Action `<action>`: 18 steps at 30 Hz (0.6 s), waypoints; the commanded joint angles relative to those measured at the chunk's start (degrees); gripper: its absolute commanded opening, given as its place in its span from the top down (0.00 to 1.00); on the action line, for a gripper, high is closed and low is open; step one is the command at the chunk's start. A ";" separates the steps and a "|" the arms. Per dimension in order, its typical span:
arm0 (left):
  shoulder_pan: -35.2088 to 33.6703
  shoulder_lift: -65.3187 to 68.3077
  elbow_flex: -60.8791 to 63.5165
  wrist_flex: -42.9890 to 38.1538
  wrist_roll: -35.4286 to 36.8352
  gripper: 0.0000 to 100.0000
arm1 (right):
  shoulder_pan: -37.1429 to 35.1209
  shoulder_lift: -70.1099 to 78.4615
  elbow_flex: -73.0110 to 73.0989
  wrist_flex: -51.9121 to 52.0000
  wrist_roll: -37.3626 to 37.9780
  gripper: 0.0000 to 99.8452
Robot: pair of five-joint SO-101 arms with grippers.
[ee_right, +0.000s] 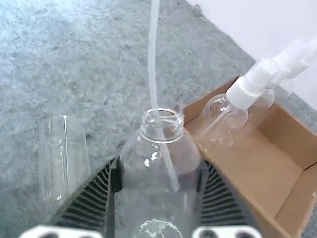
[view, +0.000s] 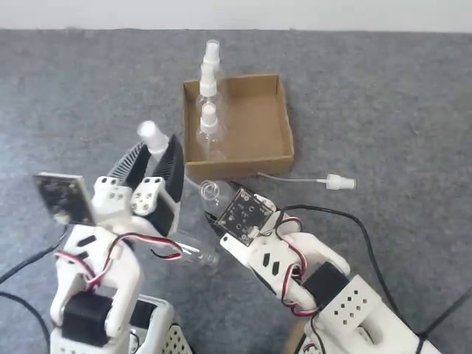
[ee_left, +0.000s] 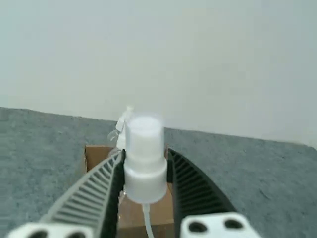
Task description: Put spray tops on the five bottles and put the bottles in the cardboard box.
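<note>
My left gripper (view: 153, 145) (ee_left: 144, 166) is shut on a white spray top (view: 151, 135) (ee_left: 144, 157), held upright above the table. Its thin tube (ee_right: 153, 59) hangs down into the open neck of a clear bottle (view: 213, 192) (ee_right: 159, 153). My right gripper (view: 214, 204) (ee_right: 158, 176) is shut on that bottle and holds it upright. The cardboard box (view: 254, 110) (ee_right: 277, 163) (ee_left: 96, 153) stands just beyond, with capped bottles (view: 209, 133) (ee_right: 233, 109) standing in its left part.
A loose spray top (view: 335, 181) with its long tube lies on the grey carpet right of the box. An uncapped clear bottle (view: 199, 255) (ee_right: 63, 153) lies on its side between the two arms.
</note>
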 commanded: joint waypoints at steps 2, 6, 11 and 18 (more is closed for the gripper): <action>5.63 -0.18 3.47 -1.93 -1.23 0.99 | -0.31 -1.89 3.43 -7.08 0.26 0.98; 6.59 -0.18 4.79 -2.11 -1.23 0.99 | -0.22 -1.89 4.31 -8.48 0.26 0.98; 6.77 -0.18 5.05 -1.85 -2.73 0.98 | -0.22 -1.89 4.48 -9.71 0.26 0.99; 6.86 -0.18 4.70 -0.18 -3.34 0.84 | -0.22 -1.89 4.57 -9.98 0.26 0.99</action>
